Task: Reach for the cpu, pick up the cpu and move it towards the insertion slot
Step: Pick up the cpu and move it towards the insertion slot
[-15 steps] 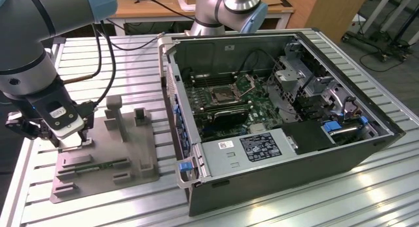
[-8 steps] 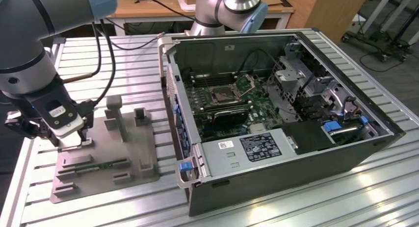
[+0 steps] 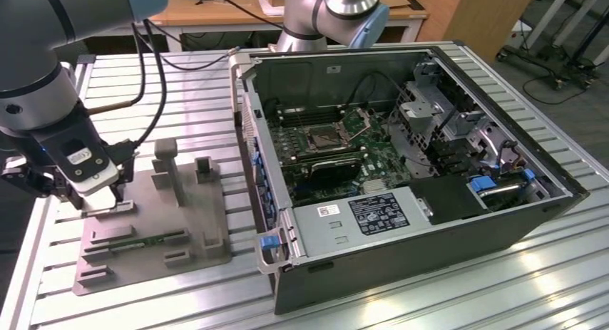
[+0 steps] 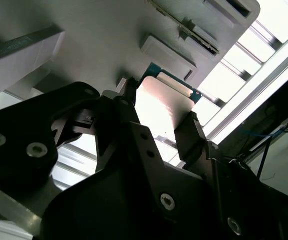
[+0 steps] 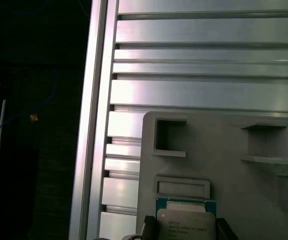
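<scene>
The arm's black gripper (image 3: 97, 199) is hanging low over the corner of a matte grey plastic tray (image 3: 190, 234), at that tray's edge on the exterior view's left. The tray is lying on the ribbed aluminium table (image 3: 495, 294), close to the table's side rail. In the second wrist view the two dark, bolted fingers (image 4: 193, 132) are holding the cpu (image 4: 164, 107) from opposite sides, each touching an edge of the thin square chip. Its smooth silvery face is catching the light, and a green-blue rim is showing at its corners. In the first wrist view the cpu (image 5: 186, 222) is sitting beside a shallow rectangular recess in the tray, with its lower part cut off by the frame. Whether it is resting on the tray or clear of it is hard to make out. The insertion slot (image 3: 329, 137), a square socket with a shiny metal frame and dark centre, is lying well apart inside the open computer case (image 3: 381, 259).
</scene>
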Robot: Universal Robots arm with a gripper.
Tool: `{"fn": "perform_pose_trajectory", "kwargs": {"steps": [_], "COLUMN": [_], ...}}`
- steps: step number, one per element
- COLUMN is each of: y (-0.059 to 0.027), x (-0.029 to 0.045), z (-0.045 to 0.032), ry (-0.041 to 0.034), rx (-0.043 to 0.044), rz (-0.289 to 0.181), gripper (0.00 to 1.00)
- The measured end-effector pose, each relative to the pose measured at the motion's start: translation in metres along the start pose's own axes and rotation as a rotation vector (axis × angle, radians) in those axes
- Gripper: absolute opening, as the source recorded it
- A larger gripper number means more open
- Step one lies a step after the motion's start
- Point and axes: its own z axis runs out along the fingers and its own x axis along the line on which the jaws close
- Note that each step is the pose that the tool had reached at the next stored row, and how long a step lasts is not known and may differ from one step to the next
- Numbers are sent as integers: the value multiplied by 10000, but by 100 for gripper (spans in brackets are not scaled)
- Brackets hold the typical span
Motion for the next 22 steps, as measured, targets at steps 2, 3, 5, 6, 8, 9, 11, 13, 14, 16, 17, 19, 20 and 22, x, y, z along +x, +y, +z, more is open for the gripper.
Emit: {"fn": "perform_pose_trajectory", "kwargs": {"steps": [2,3,5,6,8,9,11,13,14,16,17,19,20,22], "y": [1,1,2,2,3,3,4,5,5,6,6,7,7,7], "x": [0,0,0,0,0,0,0,0,0,0,0,0,0,0], "z": [-20,-29,-48,-57,-77,-86,-105,-121,-131,-151,-161,-176,-181,-183], "ry": [-1,0,0,-1,0,0,0,0,0,0,-1,0,0,-2], "rx": [-1,0,0,-1,0,0,0,-1,0,0,0,0,-1,-1], "rz": [0,0,0,0,0,0,0,0,0,0,0,0,0,0], "gripper": [55,55,55,55,55,55,55,55,55,55,55,55,55,55]}}
